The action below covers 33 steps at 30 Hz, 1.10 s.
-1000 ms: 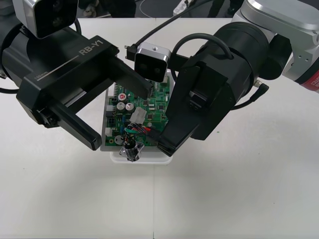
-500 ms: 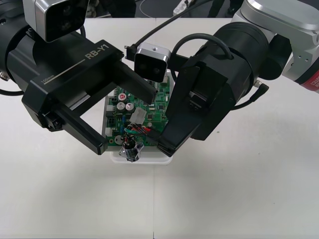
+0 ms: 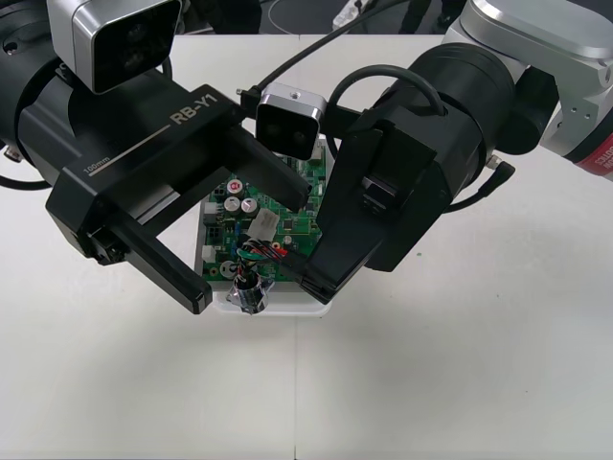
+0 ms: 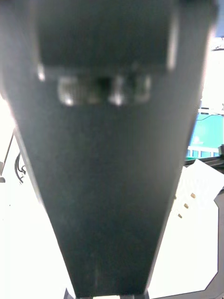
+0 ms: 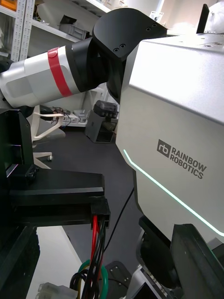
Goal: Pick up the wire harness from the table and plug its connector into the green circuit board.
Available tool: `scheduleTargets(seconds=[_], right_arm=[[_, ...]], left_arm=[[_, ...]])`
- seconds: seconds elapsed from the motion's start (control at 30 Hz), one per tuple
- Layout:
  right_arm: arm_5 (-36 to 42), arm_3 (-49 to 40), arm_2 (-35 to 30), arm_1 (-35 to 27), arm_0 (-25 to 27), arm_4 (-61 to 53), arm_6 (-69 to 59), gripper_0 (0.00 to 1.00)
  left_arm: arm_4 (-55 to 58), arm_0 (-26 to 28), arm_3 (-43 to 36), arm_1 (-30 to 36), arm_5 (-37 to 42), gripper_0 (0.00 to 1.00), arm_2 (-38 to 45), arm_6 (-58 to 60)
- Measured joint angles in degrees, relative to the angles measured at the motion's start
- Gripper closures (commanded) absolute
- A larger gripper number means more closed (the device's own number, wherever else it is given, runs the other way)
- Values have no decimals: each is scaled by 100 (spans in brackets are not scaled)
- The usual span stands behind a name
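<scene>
Tabletop (image 3: 431, 383), plain and light, was seen nearest, and on it the white base (image 3: 292, 307) was set. At the base's near edge the round metal socket (image 3: 251, 293) of the wire harness (image 3: 262, 251) was found, shiny and dark-centred. From the socket a short bundle of thin wires (image 3: 273, 250), red, black and green, was led up and toward the right over the near part of the green circuit board (image 3: 305, 213). The wires were bunched and looped rather than stretched.

Their other end was gripped by the right tool (image 3: 308, 276), which was brought in from the right and held level over the board's near right corner. Its black fingers (image 3: 330, 251) were pressed narrowly together on the harness. In the left wrist view the same wires (image 5: 96, 238) were shown running up to one of those fingers (image 5: 56, 201), red and black side by side, with the green curled in a loop below. The plug could not be made out apart from the black fingers, and whether it was seated in the board could not be told.

The left tool (image 3: 244, 241) was held above the board and spread wide, one finger (image 3: 168, 268) over the base's left side and the other over the board's far part, with nothing grasped. Farther off, dark floor (image 3: 287, 14) was seen beyond the tabletop's edge.
</scene>
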Motion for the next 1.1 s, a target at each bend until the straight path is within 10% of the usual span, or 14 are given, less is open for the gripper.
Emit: scheduleTargets(seconds=[1.1], right_arm=[[0, -8, 0, 5, 0, 0, 0, 100]], left_arm=[[-3, 0, -116, -93, 147, 24, -211, 14]])
